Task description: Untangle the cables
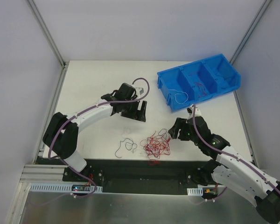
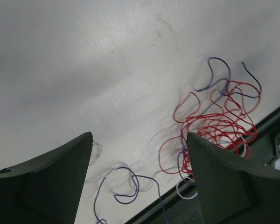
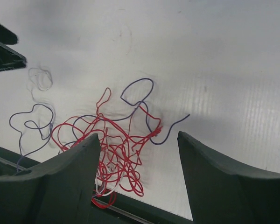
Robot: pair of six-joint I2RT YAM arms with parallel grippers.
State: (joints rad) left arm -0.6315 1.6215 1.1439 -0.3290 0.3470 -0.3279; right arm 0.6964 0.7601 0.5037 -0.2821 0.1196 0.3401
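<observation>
Both grippers stand open, two in all, and neither one holds anything. The left gripper (image 1: 139, 112) hangs over the white table (image 1: 93, 84), beyond and to the left of the cables. In its wrist view, the two dark fingers (image 2: 51, 182) are wide apart with some wires and bare table showing between them. The right gripper (image 1: 174, 130) is just to the right of the cables. Its jaws are also spread, and the wires show in the gap below without touching the fingers.

The cables lie as one main tangle (image 1: 156, 144) near the front edge of the table, between the two arms. It is mostly red, with many thin curly loops that I cannot count. At least one dark strand (image 3: 137, 91) is woven through it, and one white loop (image 2: 186, 191) shows at its near side. The nearest red loops reach the dark strip along the table edge.

One loose dark wire (image 1: 126, 145) lies apart, just left of the tangle, in a few curls. Near it there is one very faint pale wire (image 3: 39, 77), hard to see on the white surface.

One blue bin (image 1: 164, 86) sits at the far right of the table and has three compartments. A white wire (image 1: 179, 96) lies in the compartment nearest the arms, and a red wire (image 1: 200, 88) lies in the middle one. I cannot tell what the third compartment holds.
</observation>
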